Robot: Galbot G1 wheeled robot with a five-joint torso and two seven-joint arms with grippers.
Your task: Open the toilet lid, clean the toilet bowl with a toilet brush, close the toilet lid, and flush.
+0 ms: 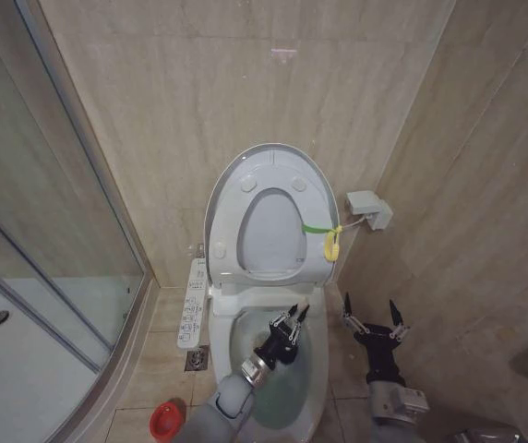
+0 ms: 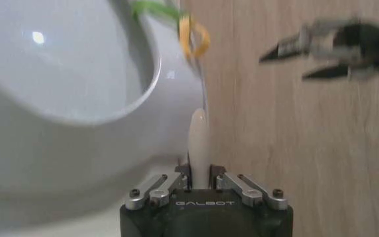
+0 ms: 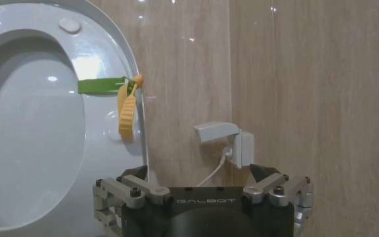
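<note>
Head view: toilet lid [image 1: 273,164] is up, leaning on the wall at upper centre, with the seat ring [image 1: 230,231] raised flat against it. A yellow-green tag [image 1: 330,242] hangs at its right edge. The toilet bowl [image 1: 312,346] sits open at lower centre, button panel [image 1: 193,303] on its left. The left gripper [image 1: 294,318] is over the bowl, jaws pinched on a thin pale stick. The right gripper [image 1: 374,318] hangs right of the bowl near the wall, fingers spread, holding nothing. The red holder [image 1: 164,422] stands on the floor at lower left. A wall socket box [image 1: 369,209] is right of the lid.

Left wrist view: the left gripper [image 2: 200,180] is clamped around the toilet brush [image 2: 198,138] handle at lower centre; the brush head is not visible. Blurred white porcelain fills the left; the other gripper is blurred at upper right.

Right wrist view: the right gripper [image 3: 203,183] at the bottom edge stands open and empty. The lid and tag are at left, the socket box at centre.

Handling, my judgement: the brush is light, with a thin, stiff, smooth handle that could twist in the pinch, so grip it low and firmly. The lid is glossy, rigid plastic on a hinge; hook the tag or top edge and lower it slowly.
</note>
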